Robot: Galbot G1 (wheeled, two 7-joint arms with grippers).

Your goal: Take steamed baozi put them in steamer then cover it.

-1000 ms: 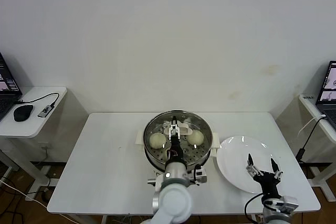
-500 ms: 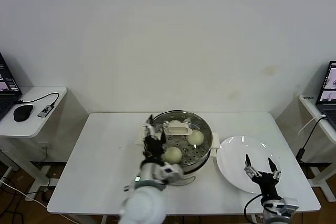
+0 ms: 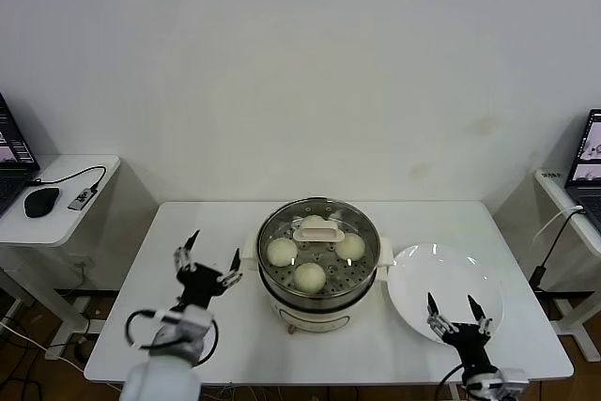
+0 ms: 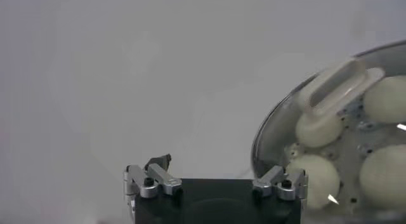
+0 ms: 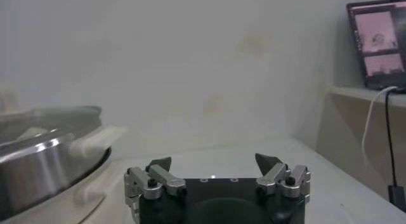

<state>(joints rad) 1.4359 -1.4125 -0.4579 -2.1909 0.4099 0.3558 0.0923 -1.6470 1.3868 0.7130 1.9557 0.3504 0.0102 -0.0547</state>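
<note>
I'm looking at a lab-like test room: a bare white wall (image 3: 310, 63), a white tabletop (image 3: 207, 232), and side desks carrying a laptop (image 3: 590, 152) and a mouse (image 3: 41, 202).

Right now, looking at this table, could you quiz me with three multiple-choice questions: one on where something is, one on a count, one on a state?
1. Where are the steamed baozi?
A. in the steamer
B. on the plate
C. on the side desk

2. How many show in the head view?
A. one
B. two
C. four

3. The left gripper is:
A. open and empty
B. shut on a lid
C. out of sight

Answers:
1 A, they lie on the perforated tray of the steamer; the plate is bare.
2 C, three clear, one under the lid handle.
3 A, the left gripper has its fingers spread beside the steamer.
</note>
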